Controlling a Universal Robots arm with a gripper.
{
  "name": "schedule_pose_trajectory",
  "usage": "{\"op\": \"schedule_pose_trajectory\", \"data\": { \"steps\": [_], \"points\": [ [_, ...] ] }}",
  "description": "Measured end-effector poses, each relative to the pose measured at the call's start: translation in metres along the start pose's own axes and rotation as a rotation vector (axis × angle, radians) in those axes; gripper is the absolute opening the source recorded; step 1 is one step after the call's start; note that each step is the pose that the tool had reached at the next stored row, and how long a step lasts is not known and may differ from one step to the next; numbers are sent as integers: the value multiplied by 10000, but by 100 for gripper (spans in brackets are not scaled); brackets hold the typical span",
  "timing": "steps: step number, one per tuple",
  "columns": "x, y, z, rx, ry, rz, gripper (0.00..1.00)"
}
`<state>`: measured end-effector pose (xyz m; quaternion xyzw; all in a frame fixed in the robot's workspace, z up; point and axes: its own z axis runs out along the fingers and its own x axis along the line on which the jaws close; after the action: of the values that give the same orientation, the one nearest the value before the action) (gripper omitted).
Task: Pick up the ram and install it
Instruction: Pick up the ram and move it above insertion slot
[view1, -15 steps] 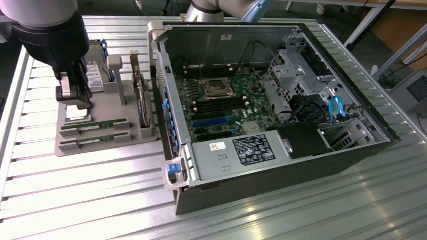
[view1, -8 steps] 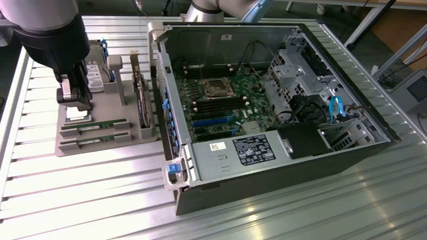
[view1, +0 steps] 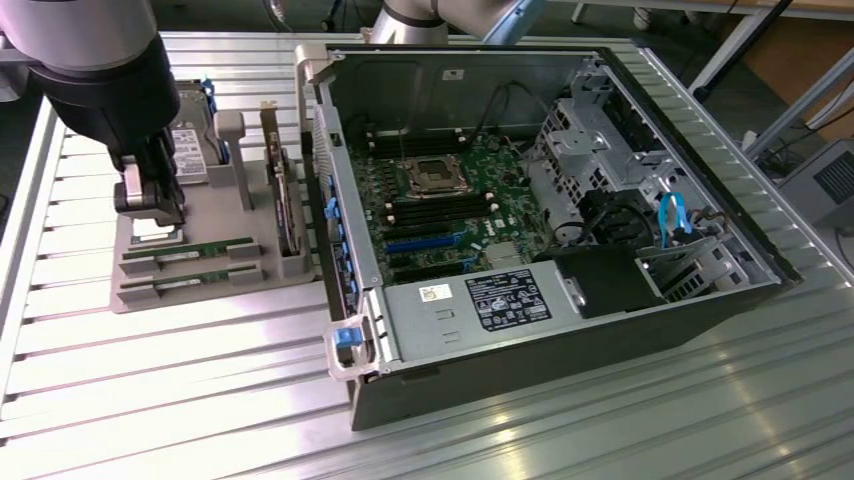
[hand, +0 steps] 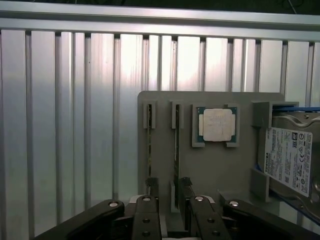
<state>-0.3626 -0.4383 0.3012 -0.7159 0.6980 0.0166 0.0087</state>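
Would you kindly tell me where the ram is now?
Two ram sticks stand in the grey holder at the exterior view's left, beside the case, by the gripper.

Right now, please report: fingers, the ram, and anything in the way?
Fingers open, one each side of the ram. Ram seated in gray holder, not gripped. Second stick and processor chip close beside.

The arm (view1: 100, 60) is at the exterior view's left, with its dark wrist (view1: 127, 120) turned straight down. The gripper (view1: 147, 208) hangs low under it. Its two fingers (hand: 151, 186) stand apart, and they hold nothing.
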Motion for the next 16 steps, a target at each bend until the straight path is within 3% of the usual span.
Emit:
{"op": "schedule_pose_trajectory", "data": {
  "steps": [16],
  "points": [
    [3,40,124,0,-1,0,30]
  ]
}}
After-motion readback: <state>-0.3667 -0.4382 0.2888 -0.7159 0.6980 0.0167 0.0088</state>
